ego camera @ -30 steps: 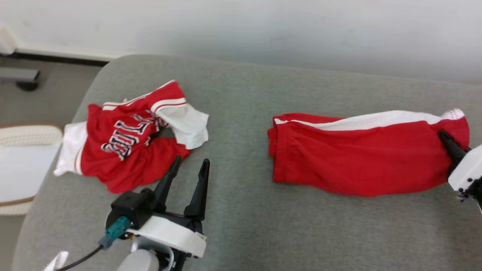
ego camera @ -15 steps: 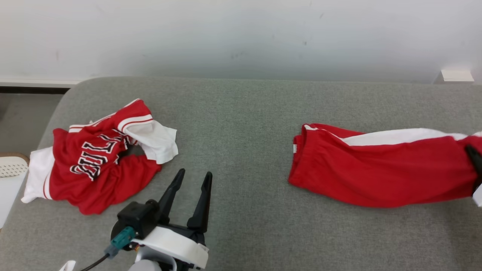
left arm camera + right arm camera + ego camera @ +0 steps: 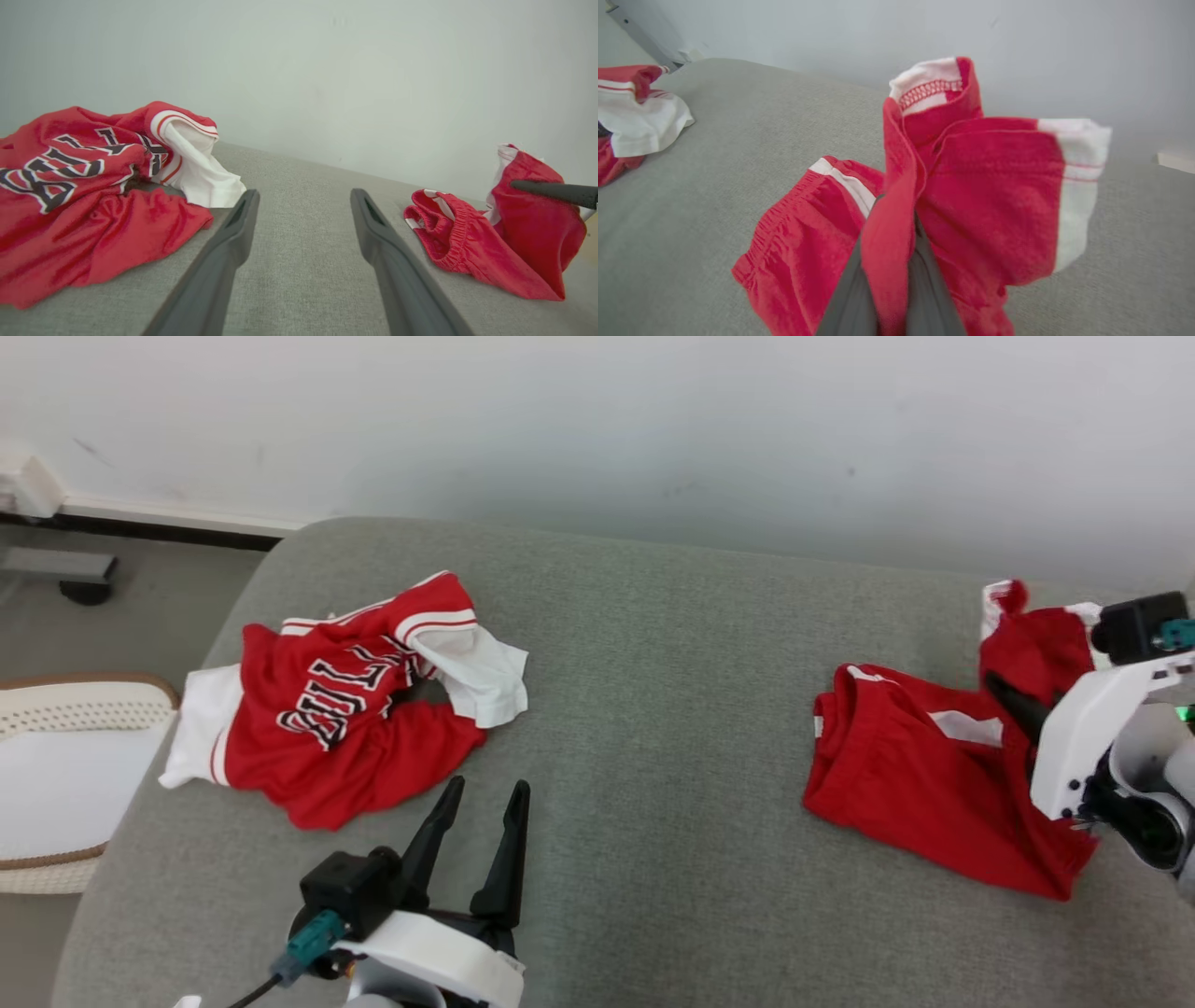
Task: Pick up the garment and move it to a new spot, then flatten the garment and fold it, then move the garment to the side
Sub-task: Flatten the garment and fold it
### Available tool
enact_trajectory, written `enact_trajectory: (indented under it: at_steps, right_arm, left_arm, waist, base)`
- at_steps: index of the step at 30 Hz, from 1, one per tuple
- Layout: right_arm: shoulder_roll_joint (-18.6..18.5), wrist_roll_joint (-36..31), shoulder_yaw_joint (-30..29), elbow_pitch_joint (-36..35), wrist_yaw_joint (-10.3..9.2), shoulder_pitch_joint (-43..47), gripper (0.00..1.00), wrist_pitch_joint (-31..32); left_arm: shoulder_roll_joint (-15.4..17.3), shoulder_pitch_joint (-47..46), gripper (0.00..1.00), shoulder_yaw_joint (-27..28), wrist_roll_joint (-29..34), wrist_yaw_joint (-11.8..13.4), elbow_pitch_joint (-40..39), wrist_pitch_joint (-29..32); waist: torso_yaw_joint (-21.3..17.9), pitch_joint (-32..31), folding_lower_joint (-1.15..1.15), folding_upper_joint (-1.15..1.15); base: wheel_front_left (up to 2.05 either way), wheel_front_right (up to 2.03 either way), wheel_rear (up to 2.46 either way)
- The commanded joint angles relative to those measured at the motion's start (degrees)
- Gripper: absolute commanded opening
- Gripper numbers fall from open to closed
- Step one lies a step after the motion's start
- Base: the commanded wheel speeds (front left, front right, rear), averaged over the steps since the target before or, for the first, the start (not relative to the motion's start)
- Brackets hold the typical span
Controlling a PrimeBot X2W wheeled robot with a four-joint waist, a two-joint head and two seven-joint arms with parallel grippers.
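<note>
Up close, the right wrist view gives what the others cannot: a fold of the red shorts (image 3: 994,196) pinched between the two grey fingers (image 3: 936,294), which stand nearly together with just the cloth between them. A hem with a white band and red stitching rises above the grip, against the wall.

From the head view, the right tool (image 3: 1004,695) appears as one dark finger against the cloth. That view instead places the shorts at the right end of the grey padded surface (image 3: 653,709), with the gripped end lifted and bunched. The rest trails down to the left and lies on the padding.

Seen low from the left wrist view, the elastic waistband is gathered and resting on the surface, while the raised end hangs from the right tool's finger (image 3: 556,191).

The left tool (image 3: 487,789) has its fingers spread well apart over bare padding. It holds nothing and touches no cloth. A crumpled red jersey (image 3: 345,737) with black-and-white lettering and a white sleeve lies just beyond it to the left, well apart from the shorts.

The head view also takes in the floor at the left, where a white woven object (image 3: 65,775) stands beside the surface.
</note>
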Motion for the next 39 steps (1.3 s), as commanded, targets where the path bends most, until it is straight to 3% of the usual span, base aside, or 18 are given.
enact_trajectory:
  at_steps: [1,7,9,10,11,18,26,31,39]
  right_arm:
    - [1.03,-0.84,0.4,0.56,0.03,-0.91,0.0,1.35]
    - [6.15,-2.45,1.33,4.87,0.03,-1.12,0.0,7.07]
    - [7.36,-2.58,1.4,5.18,0.03,-0.83,0.37,7.55]
    - [7.73,-2.35,1.45,4.9,0.03,-0.44,0.84,7.71]
    - [8.01,-2.02,1.48,4.48,0.03,-0.03,1.0,8.01]
    - [7.48,-0.34,0.41,-0.37,0.03,1.05,1.0,4.97]
    - [1.55,0.2,-5.4,-6.86,0.02,3.1,1.0,-10.59]
    - [-1.35,-1.26,-8.98,-1.7,0.02,6.05,1.0,-18.02]
    - [3.7,-0.59,-13.58,8.12,0.02,9.43,1.0,-19.67]
  left_arm:
    - [-0.14,0.62,1.0,0.23,0.23,-0.17,0.28,-0.02]
    - [-0.56,0.76,1.0,0.03,-0.07,-0.68,1.21,-0.02]
    - [-0.61,0.82,1.0,0.13,-0.33,-0.66,1.52,-0.02]
    - [-0.64,0.83,1.0,0.15,-0.49,-0.61,1.7,-0.02]
    - [-0.67,0.82,1.0,0.16,-0.58,-0.53,1.86,-0.02]
    - [-0.71,0.37,1.0,0.61,-1.48,0.2,1.63,-0.02]
    - [-0.69,1.69,1.0,3.96,0.52,0.22,0.97,-0.02]
    - [-0.71,2.38,1.0,4.56,1.06,-0.25,0.28,-0.02]
    - [-0.7,1.02,1.0,3.97,1.32,-0.74,0.55,-0.02]
  waist:
    - [1.45,-0.28,0.0,0.0]
    - [3.66,-0.48,0.0,0.0]
    - [3.86,-0.48,0.0,0.0]
    - [3.88,-0.54,0.0,0.0]
    - [3.81,-0.61,0.0,0.0]
    - [1.32,-1.64,0.0,0.0]
    - [-3.17,-3.42,0.0,0.0]
    - [-4.66,-3.59,0.0,0.0]
    - [-4.37,-2.04,0.0,0.0]
  base:
    - [0.0,0.0,0.0]
    - [0.0,0.0,0.0]
    - [0.0,0.0,0.0]
    - [0.0,0.0,0.0]
    - [0.0,0.0,0.0]
    - [0.0,0.0,0.0]
    - [0.0,0.0,0.0]
    - [0.0,0.0,0.0]
    - [0.0,0.0,0.0]
